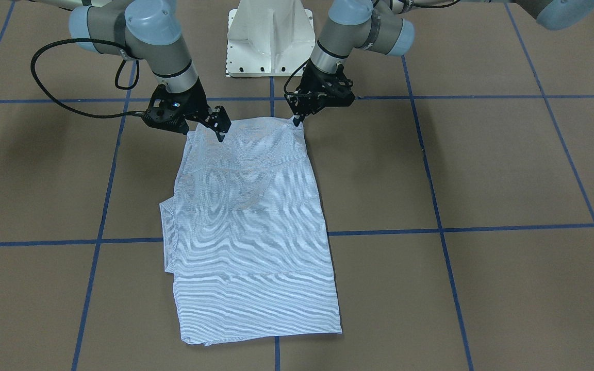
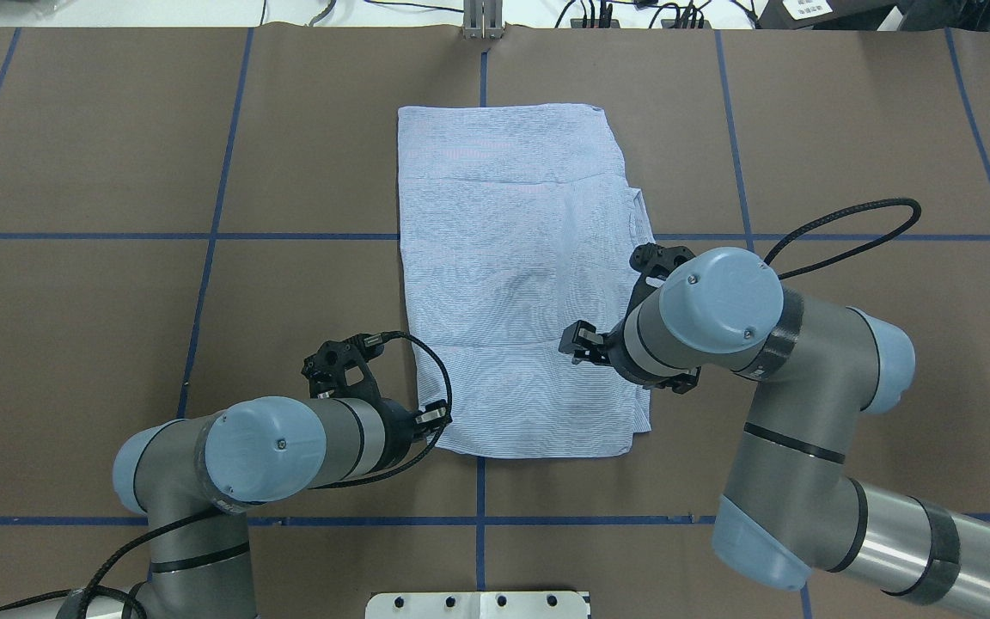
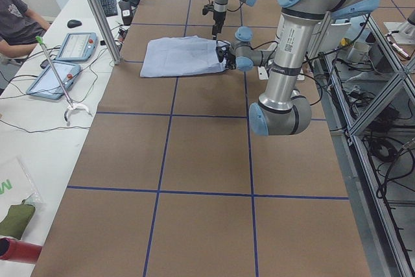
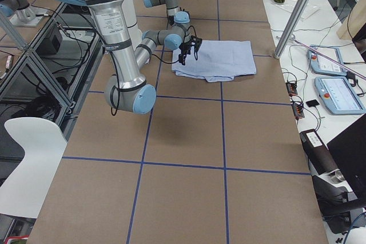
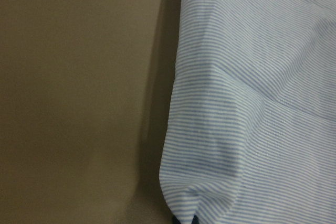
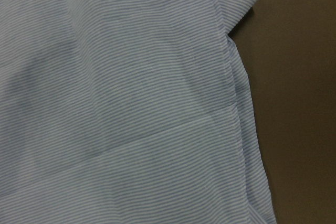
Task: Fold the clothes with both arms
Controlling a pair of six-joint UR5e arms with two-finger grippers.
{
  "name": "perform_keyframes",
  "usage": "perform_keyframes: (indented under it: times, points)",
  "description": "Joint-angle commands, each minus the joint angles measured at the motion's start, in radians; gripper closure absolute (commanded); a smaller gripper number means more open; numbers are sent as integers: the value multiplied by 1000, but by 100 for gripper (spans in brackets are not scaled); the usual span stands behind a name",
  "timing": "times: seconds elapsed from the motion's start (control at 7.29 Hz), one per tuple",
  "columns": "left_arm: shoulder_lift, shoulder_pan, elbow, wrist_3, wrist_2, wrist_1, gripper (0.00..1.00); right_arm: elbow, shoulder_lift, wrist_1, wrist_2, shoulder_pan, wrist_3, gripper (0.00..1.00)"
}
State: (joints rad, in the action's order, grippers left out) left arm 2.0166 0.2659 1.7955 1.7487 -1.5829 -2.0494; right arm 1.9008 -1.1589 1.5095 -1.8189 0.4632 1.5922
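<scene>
Folded striped shirt (image 1: 250, 232) spread on table (image 1: 482, 165); its corner pinched by left gripper (image 1: 297, 121); right gripper (image 1: 220, 129) held spread over adjoining edge.

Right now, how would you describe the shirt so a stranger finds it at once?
Find the brown table crossed by blue tape lines. Straight ahead of the white robot base lies the shirt, folded into a rectangle. It is the only cloth, light blue with fine white stripes.

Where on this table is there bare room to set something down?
Wide bare table lies on either side of the shirt, out to its ends. Crowded: the shirt's edge toward the white base, where the left gripper and right gripper sit.
</scene>
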Motion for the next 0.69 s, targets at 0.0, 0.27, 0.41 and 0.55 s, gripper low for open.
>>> perform_keyframes:
  times: [0.0, 0.27, 0.41, 0.55]
  points:
    - [2, 0, -2, 0, 0, 0, 100, -31, 8, 43, 12, -20, 3, 0]
    - [2, -2, -4, 0, 0, -2, 100, -63, 11, 41, 12, -31, 3, 0]
    - [2, -4, -4, 0, 0, -2, 100, -81, 25, 43, 12, -35, 3, 0]
    - [2, -2, -5, 0, 0, -2, 100, -83, 22, 43, 10, -37, 2, 0]
